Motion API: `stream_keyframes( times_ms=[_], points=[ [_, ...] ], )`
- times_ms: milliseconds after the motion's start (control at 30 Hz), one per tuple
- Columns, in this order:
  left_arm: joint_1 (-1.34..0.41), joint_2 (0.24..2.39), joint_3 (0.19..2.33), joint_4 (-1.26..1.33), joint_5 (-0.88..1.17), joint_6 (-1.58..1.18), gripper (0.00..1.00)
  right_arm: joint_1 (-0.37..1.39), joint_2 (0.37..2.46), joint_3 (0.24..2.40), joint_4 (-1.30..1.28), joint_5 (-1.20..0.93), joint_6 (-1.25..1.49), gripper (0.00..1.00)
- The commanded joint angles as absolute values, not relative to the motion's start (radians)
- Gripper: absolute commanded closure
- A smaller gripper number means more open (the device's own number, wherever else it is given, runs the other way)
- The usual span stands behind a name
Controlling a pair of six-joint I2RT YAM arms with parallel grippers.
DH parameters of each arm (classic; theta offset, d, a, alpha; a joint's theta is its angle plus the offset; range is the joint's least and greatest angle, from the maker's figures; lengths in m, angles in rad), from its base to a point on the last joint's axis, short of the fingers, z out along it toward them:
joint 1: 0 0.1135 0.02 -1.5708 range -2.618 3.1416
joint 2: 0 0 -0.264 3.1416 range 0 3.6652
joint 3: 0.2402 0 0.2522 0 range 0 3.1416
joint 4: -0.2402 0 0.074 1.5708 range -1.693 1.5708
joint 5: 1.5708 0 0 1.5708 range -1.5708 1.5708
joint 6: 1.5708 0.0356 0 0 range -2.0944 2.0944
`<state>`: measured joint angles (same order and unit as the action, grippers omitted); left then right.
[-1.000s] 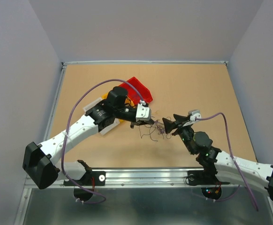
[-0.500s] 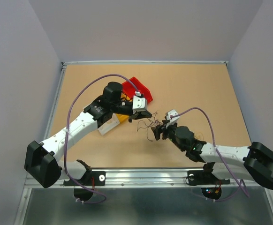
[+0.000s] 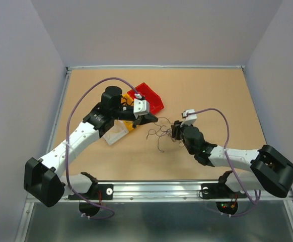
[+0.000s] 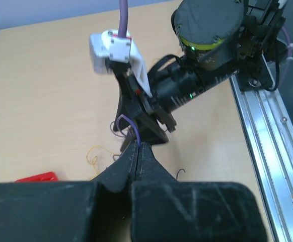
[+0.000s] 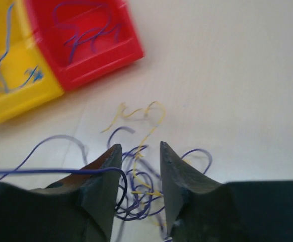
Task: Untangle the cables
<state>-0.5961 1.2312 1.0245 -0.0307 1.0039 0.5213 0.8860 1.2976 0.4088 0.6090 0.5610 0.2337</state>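
Right gripper point(image 5: 139, 145) sits low with its jaws parted. The cables point(image 5: 136, 184) are a purple-and-yellow clump on the table point(image 3: 212, 96) right in that gap, with the lower part hidden by the fingers. Can't tell if it's actually touching any. Left gripper point(image 4: 138, 146) is pressed together, pinching one purple strand. Further back, the yellow bin point(image 5: 20, 98) and red bin point(image 5: 96, 63) hold more wire, both cropped.

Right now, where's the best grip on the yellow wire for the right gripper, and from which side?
Probably the lone stretch of the yellow wire just past the purple clump, toward the red bin. There it lies by itself; nearer, it weaves through purple loops. The right gripper, open, faces it: nudge forward and close.
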Motion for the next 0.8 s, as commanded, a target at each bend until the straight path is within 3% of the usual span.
stream_keyframes(
  times_ms=[0, 33, 100, 267, 333, 400, 533, 667, 700, 767],
  points=[
    [-0.52, 1.163, 0.99, 0.138, 1.072, 0.422, 1.0, 0.723, 1.183, 0.407, 0.555, 0.548, 0.423, 0.6],
    [-0.506, 1.152, 0.983, 0.164, 1.074, 0.376, 1.0, 0.647, 1.16, 0.394, 0.526, 0.531, 0.486, 0.7],
    [-0.457, 1.138, 0.953, 0.227, 1.065, 0.315, 1.0, 0.591, 1.108, 0.351, 0.508, 0.529, 0.535, 0.75],
    [-0.325, 1.121, 0.891, 0.477, 0.931, 0.063, 1.0, 0.532, 0.907, 0.318, 0.388, 0.65, 0.595, 0.73],
    [-0.231, 1.153, 0.877, 0.569, 0.951, -0.026, 1.0, 0.506, 0.811, 0.295, 0.344, 0.686, 0.621, 0.66],
    [-0.174, 1.181, 0.877, 0.65, 0.995, -0.135, 1.0, 0.489, 0.737, 0.264, 0.327, 0.716, 0.626, 0.67],
    [-0.109, 1.249, 0.884, 0.673, 1.002, -0.175, 1.0, 0.476, 0.572, 0.219, 0.301, 0.781, 0.629, 0.72],
    [-0.106, 1.262, 0.871, 0.672, 0.946, -0.143, 1.0, 0.477, 0.474, 0.216, 0.262, 0.83, 0.626, 0.86],
    [-0.109, 1.267, 0.874, 0.669, 0.987, -0.135, 1.0, 0.477, 0.463, 0.218, 0.262, 0.796, 0.608, 0.85],
    [-0.121, 1.29, 0.887, 0.666, 1.046, -0.13, 1.0, 0.477, 0.479, 0.233, 0.281, 0.715, 0.565, 0.69]
  ],
)
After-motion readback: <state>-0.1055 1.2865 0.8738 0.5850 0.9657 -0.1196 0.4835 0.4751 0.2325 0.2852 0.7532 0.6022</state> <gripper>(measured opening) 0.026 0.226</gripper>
